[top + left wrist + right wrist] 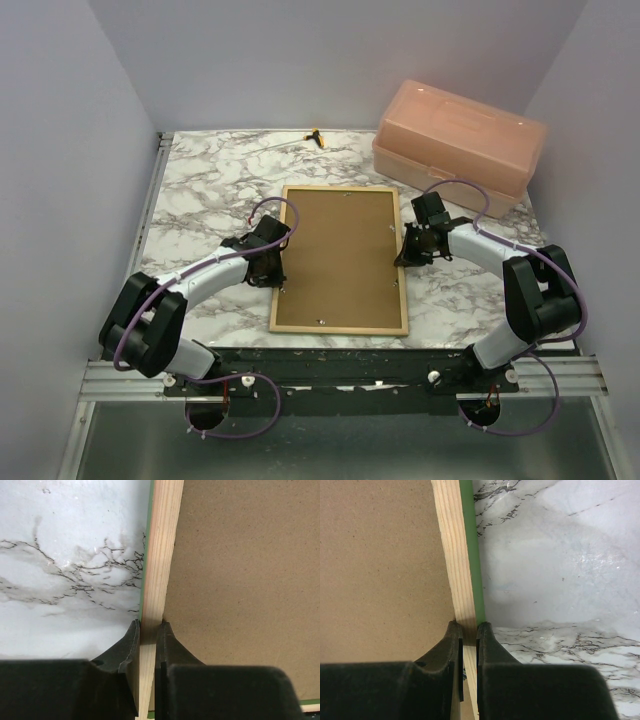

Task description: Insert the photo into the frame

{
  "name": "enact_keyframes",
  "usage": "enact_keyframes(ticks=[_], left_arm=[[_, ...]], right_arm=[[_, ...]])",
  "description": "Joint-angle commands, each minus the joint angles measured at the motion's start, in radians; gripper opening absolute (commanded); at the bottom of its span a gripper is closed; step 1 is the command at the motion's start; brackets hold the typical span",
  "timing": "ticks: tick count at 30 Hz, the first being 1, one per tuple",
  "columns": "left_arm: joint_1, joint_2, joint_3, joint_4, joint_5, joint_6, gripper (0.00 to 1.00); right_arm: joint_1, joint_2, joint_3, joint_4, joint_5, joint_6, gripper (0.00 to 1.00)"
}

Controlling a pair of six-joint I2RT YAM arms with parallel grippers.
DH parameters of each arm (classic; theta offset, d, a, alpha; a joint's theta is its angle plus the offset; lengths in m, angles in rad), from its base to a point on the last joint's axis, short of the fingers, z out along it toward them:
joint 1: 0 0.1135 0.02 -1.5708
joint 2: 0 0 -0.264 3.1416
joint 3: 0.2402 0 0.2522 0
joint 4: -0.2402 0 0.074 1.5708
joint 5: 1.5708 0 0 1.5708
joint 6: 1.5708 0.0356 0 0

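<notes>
The frame (338, 330) lies back-up in the middle of the marble counter (205, 190), with a brown backing panel (340, 258) sitting inside its rails. The left jaws are closed on its left bare-wood rail and the right jaws on its right rail, roughly opposite each other

Frame (340, 329) lies on table (200, 190), box (460, 145) behind it

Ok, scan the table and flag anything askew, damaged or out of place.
Nothing damaged or spilled. The frame lies back-up with the backing panel in it, the left gripper and right gripper each pinching a side rail. No photo is visible; the pink box sits skewed at far right.
</notes>
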Motion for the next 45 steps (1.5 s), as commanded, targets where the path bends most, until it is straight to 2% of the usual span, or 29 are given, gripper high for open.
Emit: enact_keyframes(ticks=[1, 2, 3, 5, 6, 20, 35, 39, 45], left_arm=[[-0.013, -0.036, -0.016, -0.035, 0.020, -0.003, 0.21], [-0.013, -0.049, -0.013, -0.045, 0.020, -0.010, 0.35], [-0.012, -0.058, -0.008, -0.060, 0.016, -0.016, 0.41], [-0.011, -0.072, 0.001, -0.082, 0.011, -0.026, 0.50], [-0.011, -0.075, 0.005, -0.086, 0.011, -0.030, 0.51], [-0.011, 0.029, 0.014, -0.045, 0.034, -0.039, 0.49], [-0.013, 0.122, 0.187, -0.056, 0.066, 0.035, 0.49], [-0.013, 0.112, 0.179, -0.089, 0.016, 0.045, 0.52], [-0.013, 0.118, 0.145, -0.118, -0.026, 0.023, 0.50]], right_arm=[[0.003, 0.038, -0.039, -0.039, 0.018, 0.027, 0.00], [0.003, 0.036, -0.039, -0.039, 0.017, 0.028, 0.00], [0.003, 0.036, -0.039, -0.039, 0.017, 0.028, 0.00], [0.003, 0.035, -0.040, -0.039, 0.016, 0.027, 0.00], [0.003, 0.035, -0.040, -0.039, 0.015, 0.027, 0.00], [0.003, 0.016, -0.058, -0.038, 0.023, 0.041, 0.00], [0.003, -0.280, -0.328, 0.102, -0.134, 0.280, 0.00], [0.002, -0.274, -0.329, 0.096, -0.121, 0.273, 0.00], [0.002, -0.261, -0.313, 0.095, -0.127, 0.262, 0.00]])
